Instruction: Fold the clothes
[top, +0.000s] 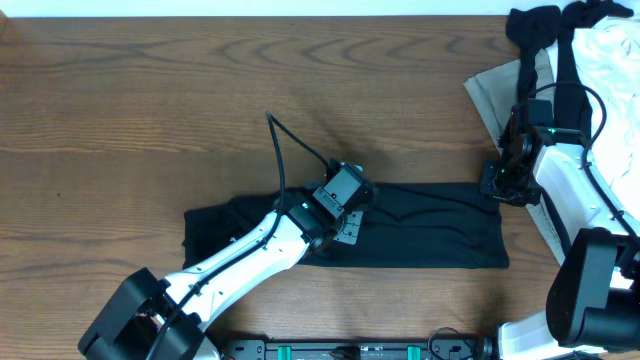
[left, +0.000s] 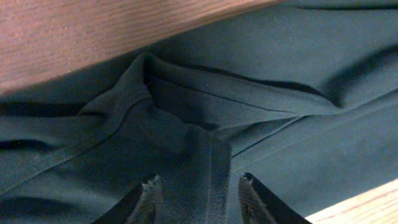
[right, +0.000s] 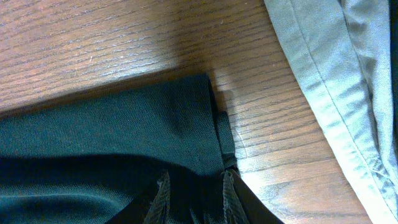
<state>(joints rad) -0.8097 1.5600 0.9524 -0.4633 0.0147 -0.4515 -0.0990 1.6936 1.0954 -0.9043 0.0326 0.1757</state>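
Across the near middle of the table (top: 120, 100) lies the black garment (top: 430, 235), spread as one long low band that runs from left to right. It looks to be doubled over lengthwise, though the pictures do not make the layers certain. Its right half lies fairly flat. The left half is rumpled, with an uneven edge and loose creases.

The left gripper (left: 199, 198) sits over the middle of the band. In its wrist view a hemmed fold of the cloth rises up between the two fingers (left: 151, 194), and creases run in toward them, so it appears to be closing on that fold. The right gripper (right: 196, 196) is at the far right corner of the garment. Its fingers are part open over the corner, so it does not yet seem to be grasping the cloth.

By my judgement the fold is under way, not done. The garment is narrowed but still long, so at least one fold end over end is left, and the left side wants smoothing.

Just beside the right gripper a pale beige cloth (top: 490, 95) lies on the wood. Beyond it sit a white cloth (top: 610, 70) and some dark clothes (top: 540, 25), heaped and unfolded, so most of the task looks still to do.
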